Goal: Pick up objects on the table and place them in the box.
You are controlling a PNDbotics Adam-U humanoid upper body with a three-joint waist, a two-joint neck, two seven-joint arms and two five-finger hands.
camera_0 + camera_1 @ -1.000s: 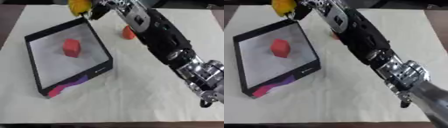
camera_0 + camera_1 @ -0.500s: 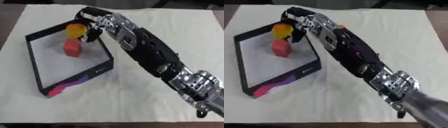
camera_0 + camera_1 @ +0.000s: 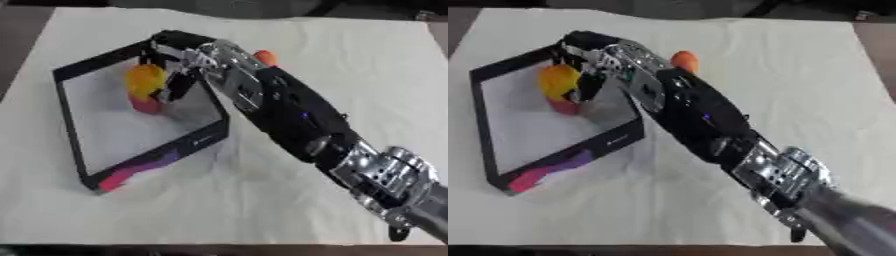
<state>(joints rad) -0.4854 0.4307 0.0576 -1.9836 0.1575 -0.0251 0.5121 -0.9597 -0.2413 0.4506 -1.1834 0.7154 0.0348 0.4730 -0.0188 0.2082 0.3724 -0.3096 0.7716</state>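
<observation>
The right hand, reaching in from the lower right toward the upper left of the frame, has its fingers curled around a yellow object and holds it over the inside of the box. Directly below the yellow object, and partly hidden by it, a red object lies on the box's pale floor in its upper part. The yellow object looks small, rounded and smooth; judging by how the fingers enclose it, it is probably light and rigid enough to take from the sides, though a smooth curved surface could slip if gripped near its top. Just beyond the forearm, in the upper middle of the frame, an orange object sits on the white cloth that covers the table, outside the box; it looks similarly small and rounded, best taken across its middle. The left hand does not show.
</observation>
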